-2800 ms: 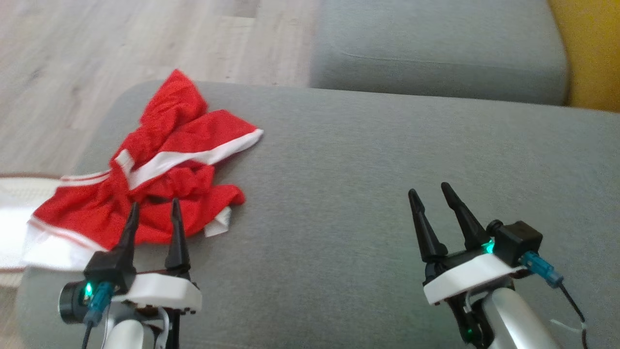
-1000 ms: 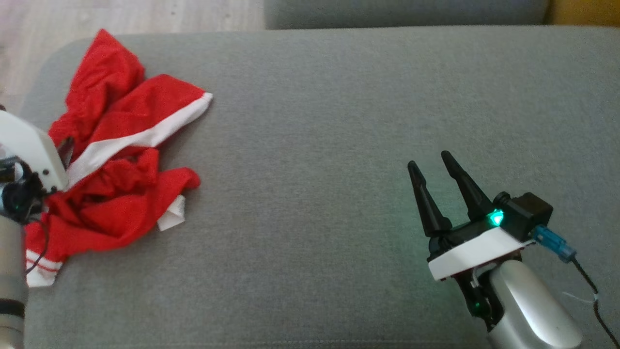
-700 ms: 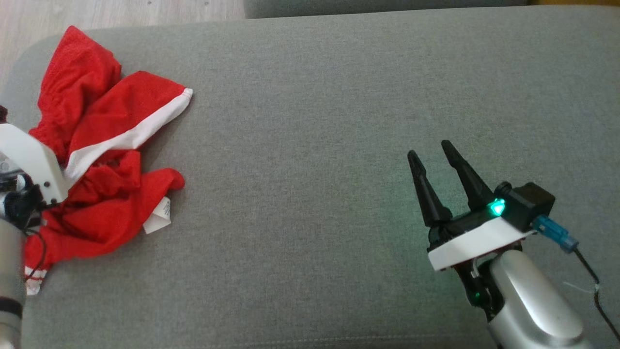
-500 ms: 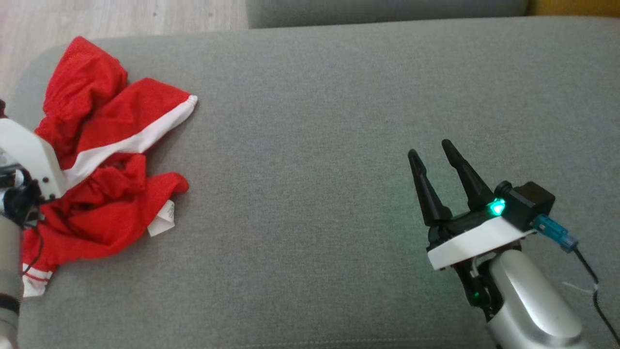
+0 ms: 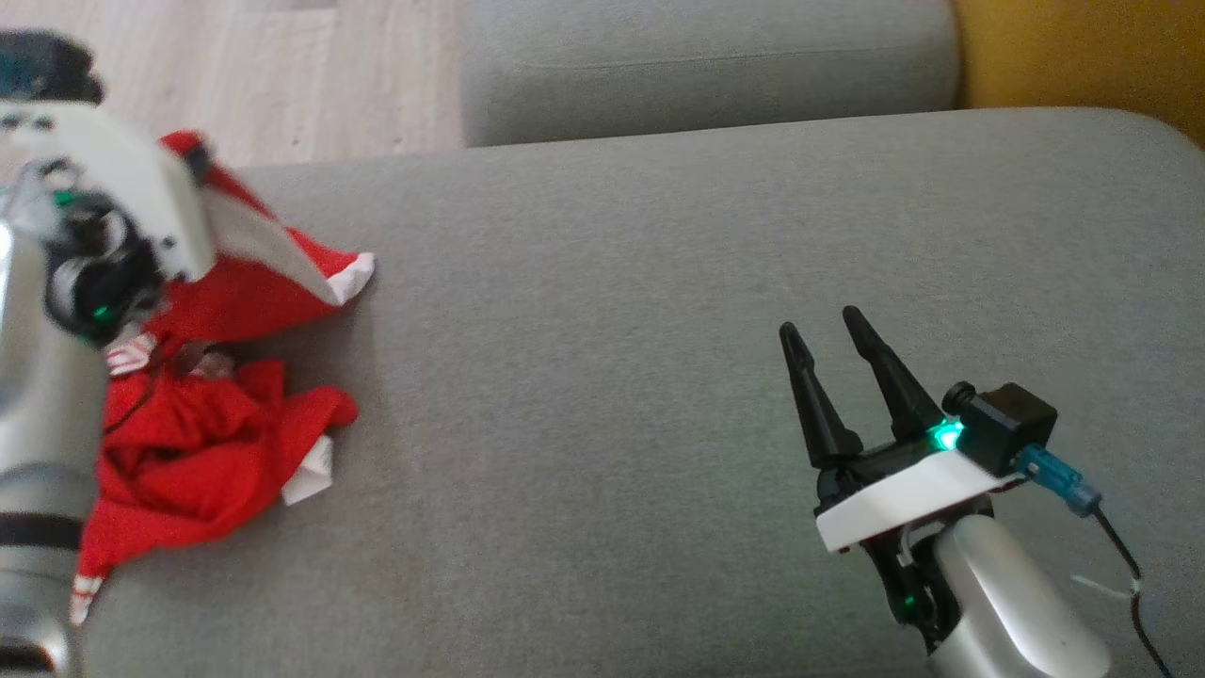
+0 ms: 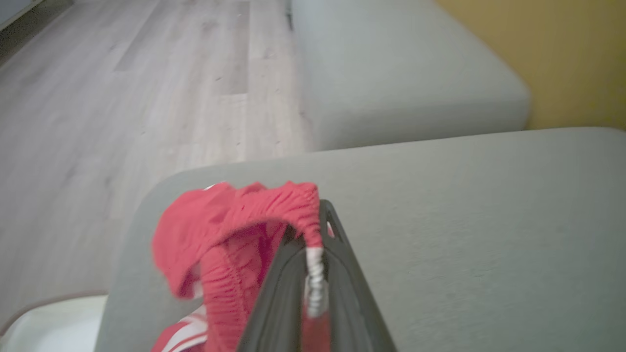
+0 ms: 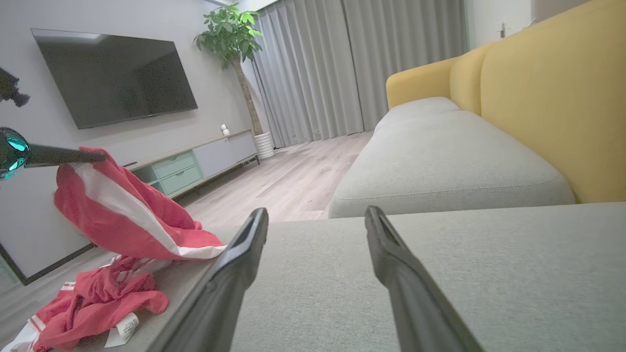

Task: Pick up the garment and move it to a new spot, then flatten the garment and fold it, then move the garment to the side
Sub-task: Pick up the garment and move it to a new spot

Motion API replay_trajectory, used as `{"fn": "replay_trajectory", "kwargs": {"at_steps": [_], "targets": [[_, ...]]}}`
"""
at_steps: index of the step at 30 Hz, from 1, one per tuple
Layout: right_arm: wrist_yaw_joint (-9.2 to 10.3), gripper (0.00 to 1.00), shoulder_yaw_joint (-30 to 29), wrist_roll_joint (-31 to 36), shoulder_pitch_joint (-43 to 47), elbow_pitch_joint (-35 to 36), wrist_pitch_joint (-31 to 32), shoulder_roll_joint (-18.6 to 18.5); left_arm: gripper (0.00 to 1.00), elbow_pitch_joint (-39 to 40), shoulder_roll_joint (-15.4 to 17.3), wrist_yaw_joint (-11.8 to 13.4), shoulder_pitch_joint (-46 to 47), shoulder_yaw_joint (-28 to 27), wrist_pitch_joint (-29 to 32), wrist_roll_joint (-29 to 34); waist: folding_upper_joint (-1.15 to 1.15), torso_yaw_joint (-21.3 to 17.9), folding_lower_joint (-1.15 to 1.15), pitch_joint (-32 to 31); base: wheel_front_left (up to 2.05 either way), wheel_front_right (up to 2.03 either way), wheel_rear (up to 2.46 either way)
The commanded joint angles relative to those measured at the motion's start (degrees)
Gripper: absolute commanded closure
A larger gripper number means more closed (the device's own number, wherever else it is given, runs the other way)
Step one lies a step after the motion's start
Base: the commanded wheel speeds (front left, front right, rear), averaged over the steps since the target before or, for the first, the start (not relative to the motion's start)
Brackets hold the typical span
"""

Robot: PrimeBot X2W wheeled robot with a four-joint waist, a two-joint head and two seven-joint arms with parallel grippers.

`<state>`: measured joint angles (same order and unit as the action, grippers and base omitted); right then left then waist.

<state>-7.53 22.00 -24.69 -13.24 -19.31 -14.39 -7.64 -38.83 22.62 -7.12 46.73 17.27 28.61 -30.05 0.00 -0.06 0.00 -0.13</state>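
The garment (image 5: 212, 443), red shorts with white stripes, lies crumpled at the left end of the grey cushion (image 5: 602, 377). My left gripper (image 5: 196, 160) is shut on its elastic waistband and holds that part above the cushion, while the rest trails down onto the heap. In the left wrist view the closed left gripper (image 6: 320, 211) pinches the gathered red garment (image 6: 220, 230). The right wrist view shows the lifted garment (image 7: 122, 210) hanging from the left gripper (image 7: 98, 156). My right gripper (image 5: 827, 330) stands open and empty above the cushion's right part, also seen as right gripper (image 7: 315, 215).
A second grey cushion (image 5: 697, 66) lies behind, with a yellow backrest (image 5: 1083, 56) to the right. Wooden floor (image 5: 282, 75) runs past the cushion's left edge. A white object (image 6: 49, 322) sits below that edge. A TV (image 7: 112, 73) and cabinet stand across the room.
My left gripper has shut on the garment's waistband and risen, pulling that part up off the heap. The head camera has shifted. The right arm has moved a little.
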Motion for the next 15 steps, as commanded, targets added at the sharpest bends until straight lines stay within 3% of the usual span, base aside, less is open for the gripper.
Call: {"fn": "replay_trajectory", "kwargs": {"at_steps": [1, 15], "targets": [[0.04, 0.00, 0.6, 0.2, -1.4, 1.7, -0.6, 0.7, 1.00, 4.5, 1.0, -0.4, 5.6, -0.9, 0.4, -2.4, 0.00, -2.0, 0.00, -0.9, 0.00, 0.00, 0.00], [0.04, 0.00, -2.4, 1.1, -1.6, 2.9, -0.6, 0.3, 1.00, 23.5, -10.2, -0.3, 7.4, 0.3, -1.4, -20.8, 0.00, -9.0, 0.00, -0.4, 0.00, 0.00, 0.00]]}}
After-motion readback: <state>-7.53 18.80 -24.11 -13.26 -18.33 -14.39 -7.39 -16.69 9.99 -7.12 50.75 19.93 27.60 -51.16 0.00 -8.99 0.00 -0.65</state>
